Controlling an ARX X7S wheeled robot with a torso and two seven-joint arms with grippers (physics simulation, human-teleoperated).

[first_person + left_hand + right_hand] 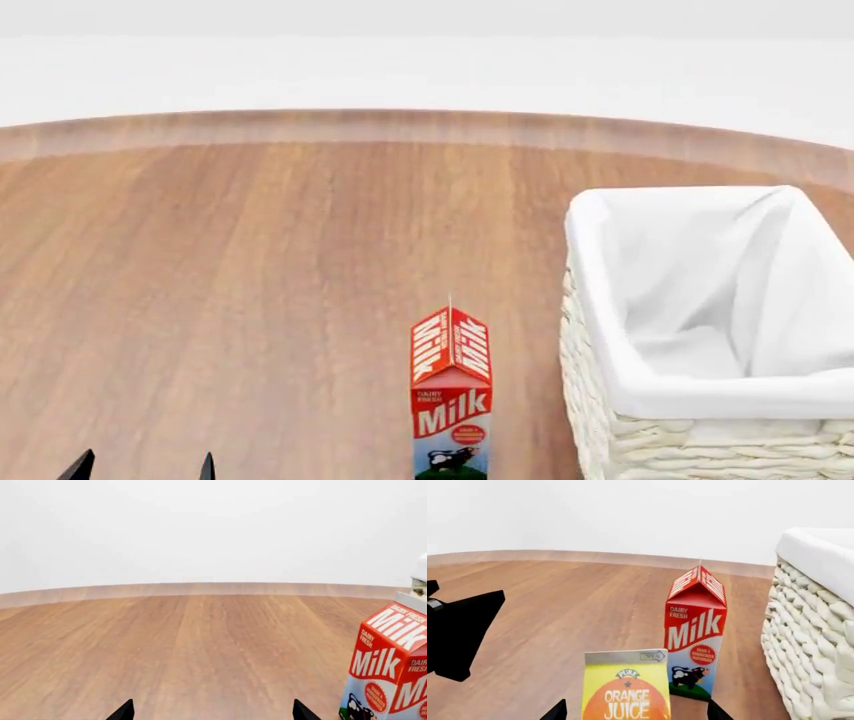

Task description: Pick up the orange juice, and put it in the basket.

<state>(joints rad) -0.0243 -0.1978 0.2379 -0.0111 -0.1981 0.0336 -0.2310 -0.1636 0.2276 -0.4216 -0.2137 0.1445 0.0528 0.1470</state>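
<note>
The orange juice [626, 687] is standing upright on the wooden desk [240, 280], just between the spread fingers [555, 711] of the right gripper [636, 711], which are not gripping it. Behind it the milk carton [695, 632] is standing, and beside that the basket [707, 330] with white lining. The left gripper [212, 711] is hovering with fingers open and holding nothing, near the milk carton.

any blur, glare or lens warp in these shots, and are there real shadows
Head view: the table's far edge bows, so some lens warp; the milk carton casts almost no shadow. Left wrist view: flat, even light, no glare. Right wrist view: the orange juice lettering reads sharp, cropped at the frame edge; the basket weave looks slightly soft.
</note>
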